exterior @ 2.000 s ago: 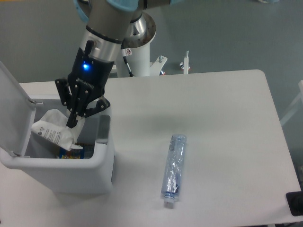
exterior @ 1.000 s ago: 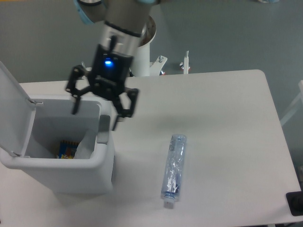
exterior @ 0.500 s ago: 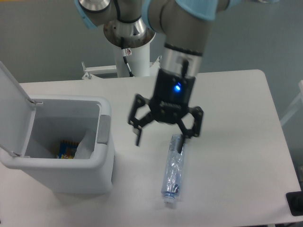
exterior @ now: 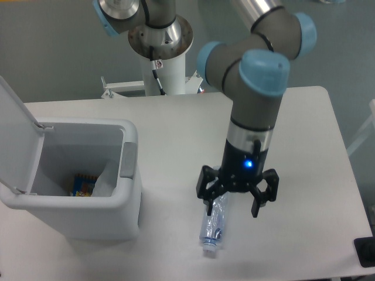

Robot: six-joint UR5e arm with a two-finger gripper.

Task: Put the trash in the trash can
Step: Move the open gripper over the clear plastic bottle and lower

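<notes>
The task looks about half done. One piece of trash, the white wrapper [exterior: 101, 182], already lies inside the trash can [exterior: 130, 193], leaning against the inner wall, with some small colourful item next to it at the bottom. The lid [exterior: 13, 133] of the can stands open and tilted back on the far side from the claw. The can itself is well apart from the claw, across a bare strip of bench.

The other piece, the crushed clear bottle [exterior: 213, 221], is not yet collected. It lies flat on the bench [exterior: 304, 146], below the claw [exterior: 237, 199], with its white cap [exterior: 209, 252] pointing toward the front edge of the bench. The claw is spread wide and holds nothing; its two fingers are still high above the bottle, one over it and the other off to its right. The fingers touch neither the plastic nor the bench yet. In my judgement, what remains is to come down and close on the bottle, lift it, carry it over to the open can and drop it in.

The bench is a plain white top with rounded corners. Behind the claw, the white base column [exterior: 165, 70] of the arm stands at the back edge. The floor around is dull grey. A small dark object [exterior: 365, 252] sits at the front corner of the bench, well apart from the claw.
</notes>
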